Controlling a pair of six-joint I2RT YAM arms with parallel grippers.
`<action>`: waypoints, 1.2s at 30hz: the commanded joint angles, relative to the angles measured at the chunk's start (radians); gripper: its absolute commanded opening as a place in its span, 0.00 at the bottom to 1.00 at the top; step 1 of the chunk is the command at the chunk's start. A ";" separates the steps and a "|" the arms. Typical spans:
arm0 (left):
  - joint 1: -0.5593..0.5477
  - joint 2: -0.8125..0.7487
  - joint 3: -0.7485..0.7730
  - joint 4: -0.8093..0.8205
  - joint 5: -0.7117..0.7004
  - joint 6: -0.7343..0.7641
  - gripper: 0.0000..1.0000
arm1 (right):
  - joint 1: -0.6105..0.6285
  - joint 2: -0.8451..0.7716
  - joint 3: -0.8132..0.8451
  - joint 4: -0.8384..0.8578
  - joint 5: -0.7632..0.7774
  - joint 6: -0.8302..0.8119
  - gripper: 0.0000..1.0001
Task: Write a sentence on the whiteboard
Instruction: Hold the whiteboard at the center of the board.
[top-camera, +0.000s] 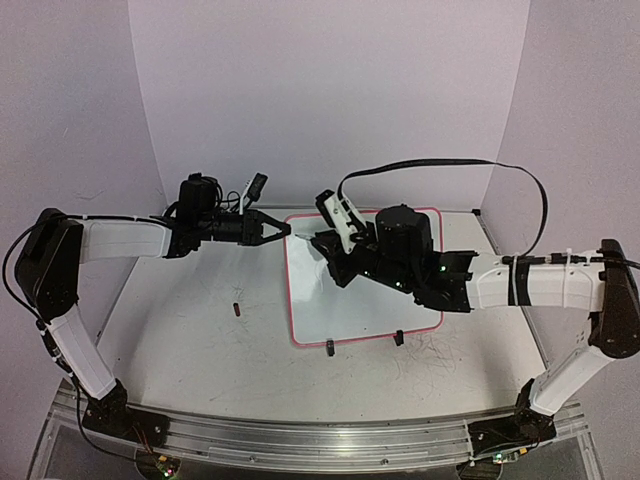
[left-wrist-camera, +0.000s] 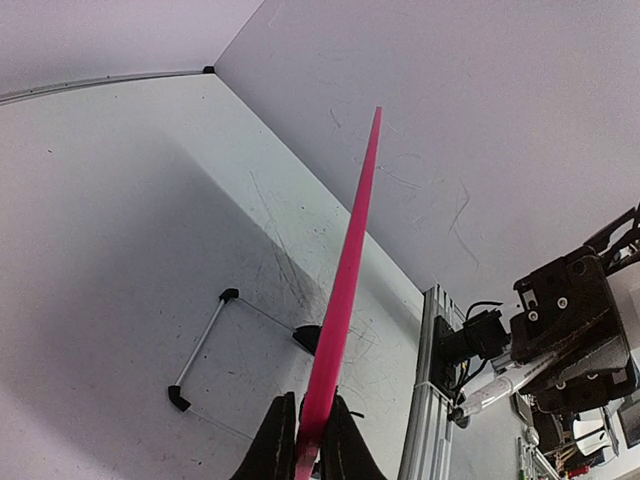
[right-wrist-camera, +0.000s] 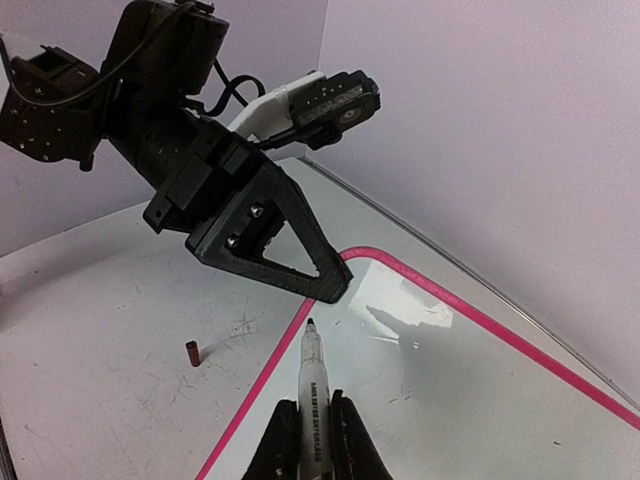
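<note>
The whiteboard (top-camera: 390, 305), white with a pink rim, stands in the middle of the table on two black clip feet (top-camera: 329, 347). My left gripper (top-camera: 283, 230) is shut on the whiteboard's rim at the top left corner; in the left wrist view the rim (left-wrist-camera: 350, 250) runs edge-on out of the closed jaws (left-wrist-camera: 312, 425). My right gripper (right-wrist-camera: 315, 410) is shut on a white marker (right-wrist-camera: 313, 370), whose dark tip points at the board face just inside the left rim (right-wrist-camera: 270, 375), close under the left gripper's black fingers (right-wrist-camera: 290, 265). The sentence is not in view; the board face shows blank.
A small dark red cap (top-camera: 236, 309) lies on the tabletop left of the board, also seen from the right wrist (right-wrist-camera: 191, 352). A black cable (top-camera: 500, 165) loops above the right arm. An aluminium rail (top-camera: 330, 440) runs along the near edge. Walls close in behind and at both sides.
</note>
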 joint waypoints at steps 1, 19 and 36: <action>0.000 0.011 0.006 0.042 0.010 0.014 0.07 | 0.011 -0.025 -0.023 0.075 0.026 0.009 0.00; 0.000 0.019 0.002 0.044 0.007 0.005 0.00 | 0.033 -0.047 -0.077 0.064 0.025 0.047 0.00; -0.040 0.042 -0.007 0.044 0.015 0.008 0.16 | 0.100 0.031 -0.084 0.100 0.181 0.033 0.00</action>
